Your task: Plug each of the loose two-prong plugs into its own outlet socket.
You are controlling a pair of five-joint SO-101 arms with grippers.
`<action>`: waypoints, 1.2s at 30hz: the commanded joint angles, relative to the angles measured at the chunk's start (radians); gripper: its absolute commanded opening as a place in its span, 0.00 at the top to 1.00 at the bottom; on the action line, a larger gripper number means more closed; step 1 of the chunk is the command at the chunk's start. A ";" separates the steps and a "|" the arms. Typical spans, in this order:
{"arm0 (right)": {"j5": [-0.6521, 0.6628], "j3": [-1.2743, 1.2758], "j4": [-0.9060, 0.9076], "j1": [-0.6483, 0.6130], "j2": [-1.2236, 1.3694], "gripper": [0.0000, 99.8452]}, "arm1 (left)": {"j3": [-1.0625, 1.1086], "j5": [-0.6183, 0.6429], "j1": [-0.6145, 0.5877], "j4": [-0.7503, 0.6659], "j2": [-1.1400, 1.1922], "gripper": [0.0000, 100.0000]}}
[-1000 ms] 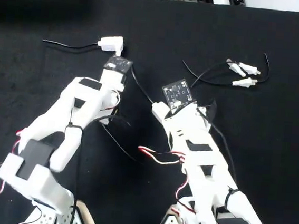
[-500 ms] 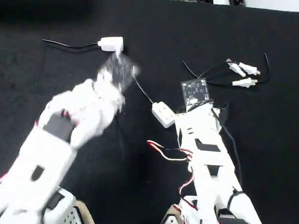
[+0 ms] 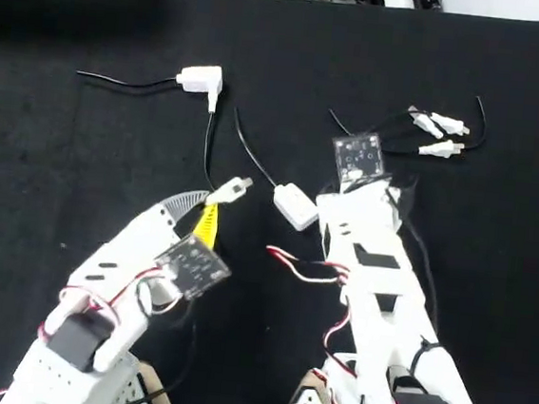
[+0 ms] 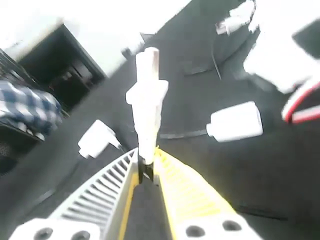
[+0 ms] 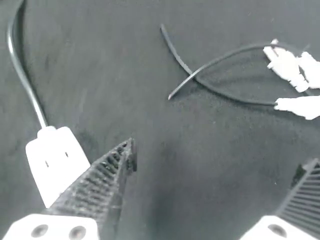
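Note:
My left gripper (image 3: 214,202) is shut on a white two-prong plug (image 3: 229,191), held off the black table with its prongs pointing away from the fingers (image 4: 146,161). The plug (image 4: 147,100) sticks up from between the white and yellow fingers. A white outlet socket (image 3: 295,205) lies just right of it, and appears as a white block (image 4: 235,121) in the left wrist view. A second socket (image 3: 202,80) lies farther back. My right gripper (image 5: 220,155) is open, low over the table beside the near socket (image 5: 52,160). Three loose plugs (image 3: 438,134) lie at the back right.
Thin black cables (image 3: 255,158) trail from the sockets and loop around the loose plugs (image 5: 292,80). The right arm's wrist board (image 3: 358,160) sits just right of the near socket. Bare black table (image 3: 82,165) lies to the left.
The left arm has raised and tilted its gripper, now holding the plug up. The right arm has shifted right, uncovering the near socket.

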 commanded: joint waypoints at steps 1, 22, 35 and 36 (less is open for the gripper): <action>-0.089 -0.093 0.003 -0.014 -0.041 0.58 | 0.038 -0.008 0.010 -0.087 0.020 0.97; -0.408 -0.255 0.503 -0.325 -0.688 0.97 | 0.171 -0.005 -0.071 -0.288 0.020 0.97; -0.241 0.168 0.344 -0.651 -1.139 0.99 | 0.216 -0.002 -0.033 -0.384 0.021 0.97; -0.238 0.174 0.347 -0.657 -1.152 0.99 | 0.216 -0.002 -0.028 -0.384 0.021 0.97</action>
